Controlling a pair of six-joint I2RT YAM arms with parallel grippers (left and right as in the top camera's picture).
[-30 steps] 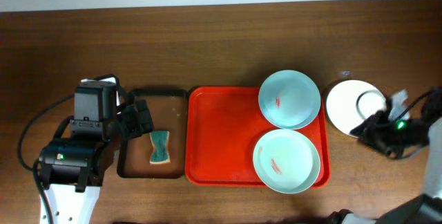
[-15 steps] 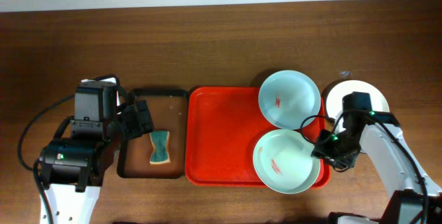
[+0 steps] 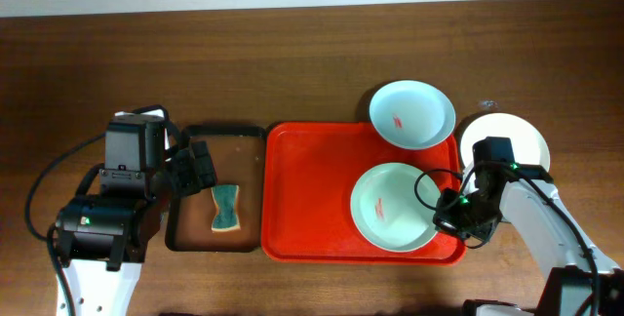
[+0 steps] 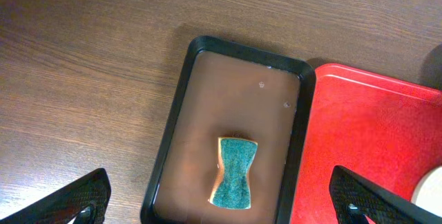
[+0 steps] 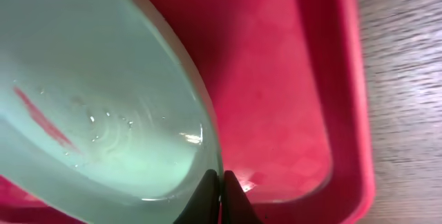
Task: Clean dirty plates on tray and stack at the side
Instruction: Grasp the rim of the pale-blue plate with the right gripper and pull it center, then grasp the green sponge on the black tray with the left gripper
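2 red-smeared plates: the near plate point(image 3: 385, 204) lies inside the red tray point(image 3: 307, 189), its right edge pinched tight by the right gripper point(image 5: 215, 193). The far plate point(image 3: 411, 114) overhangs the tray's far right corner. The tray's left half shows open floor. A white plate point(image 3: 522, 136) sits on the table right of the tray. To the tray's left, a black tray point(image 4: 173, 113) holds a sponge point(image 4: 235, 172), and the left gripper point(image 3: 198, 168) is spread wide above it.

The small tray point(image 3: 185, 187), with a sponge point(image 3: 226, 208) in it, lies just left of the big tray point(image 3: 312, 194). The near plate point(image 3: 390, 209) lies in the big tray's right end. The far plate point(image 3: 411, 114) overlaps its far right corner. A third plate point(image 3: 517, 136) sits on the surface point(image 3: 292, 62) right of it.
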